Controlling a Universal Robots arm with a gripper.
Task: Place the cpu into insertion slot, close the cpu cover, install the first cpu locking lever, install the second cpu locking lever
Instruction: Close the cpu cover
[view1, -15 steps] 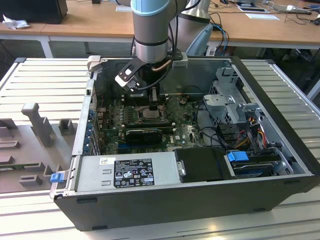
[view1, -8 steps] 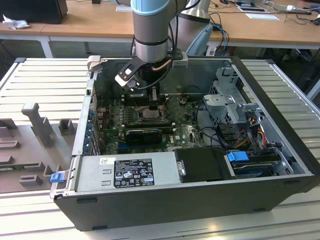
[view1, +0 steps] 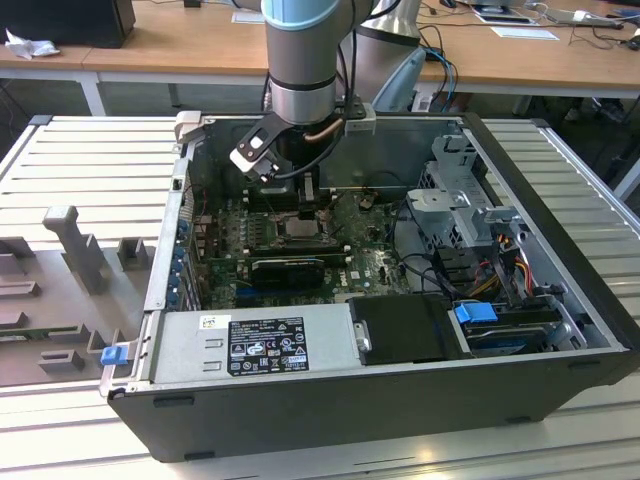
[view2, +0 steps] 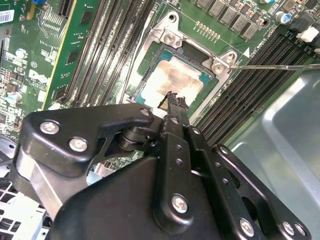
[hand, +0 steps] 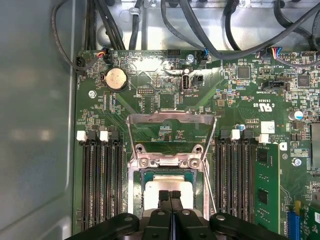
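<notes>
The gripper hangs right over the insertion slot. Its two fingers are pressed together with no gap, and I can see nothing between them. In the second wrist view the fingertips come down at one edge of the cpu, touching it or just off it; I cannot tell which. The cpu lies flat inside the slot with its pale face up, so I judge the placing step done. The cpu cover is not yet shut. It is swung open off the slot, hinged along the slot's side nearest the coin battery, and its window frame lies on that same side, away from the fingertips. The hinge line runs across the slot from one bank of memory slots to the other. A thin wire lever stands free beside the slot, on the side of one memory bank, not latched down.
</notes>
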